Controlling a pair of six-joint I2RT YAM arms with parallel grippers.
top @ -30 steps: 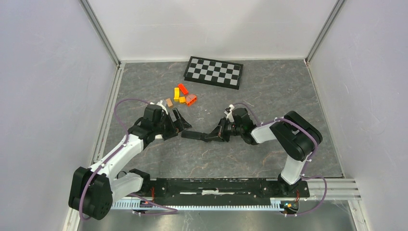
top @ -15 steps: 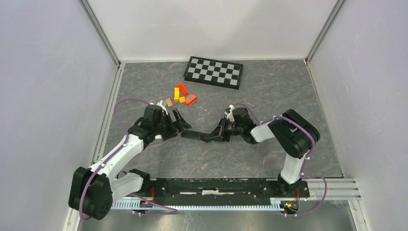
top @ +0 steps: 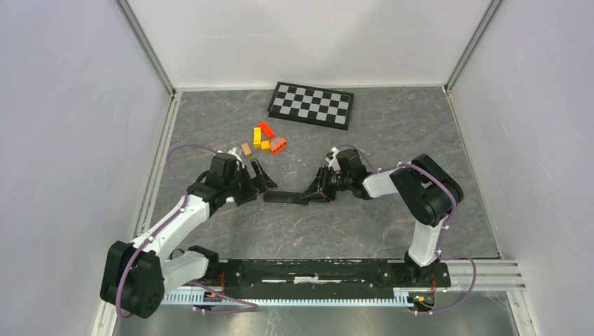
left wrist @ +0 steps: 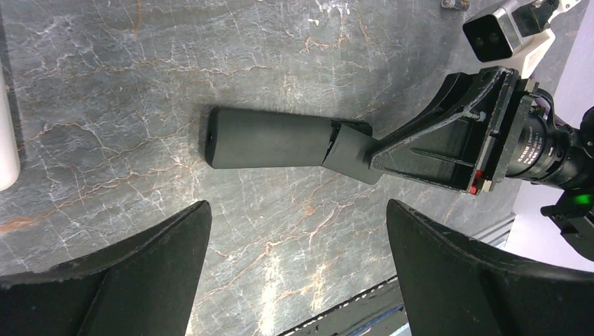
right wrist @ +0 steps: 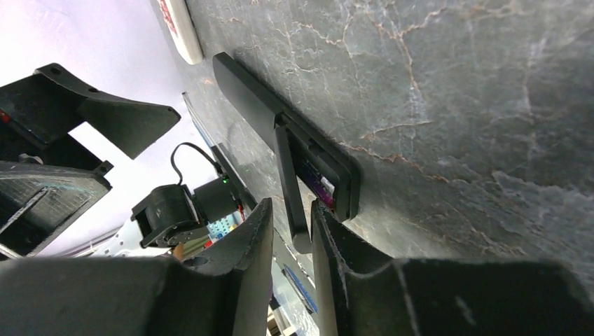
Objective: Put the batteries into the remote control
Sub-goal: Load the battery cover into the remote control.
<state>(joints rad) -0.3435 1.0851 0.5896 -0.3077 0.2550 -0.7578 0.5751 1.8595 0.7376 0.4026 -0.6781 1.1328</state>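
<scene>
A purplish battery (right wrist: 323, 183) was barely glimpsed behind the lifted cover (right wrist: 288, 182) of the black remote (left wrist: 270, 138). The cover was between the slightly open right fingers (right wrist: 238, 266); the left fingers (left wrist: 140, 273) were spread wide, empty.

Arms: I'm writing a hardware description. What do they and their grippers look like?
The left arm and right arm have white links, bulky black joints and a looping purple cable. The left gripper and right gripper have matte black wedge-shaped fingers.

You're looking at a dark grey, white-veined marbled tabletop (top: 399, 133) — plain pale white walls (top: 308, 35) close it in behind and on both sides. Silvery metal posts (top: 145, 47) rise from its two far corners, under even, soft light.
</scene>
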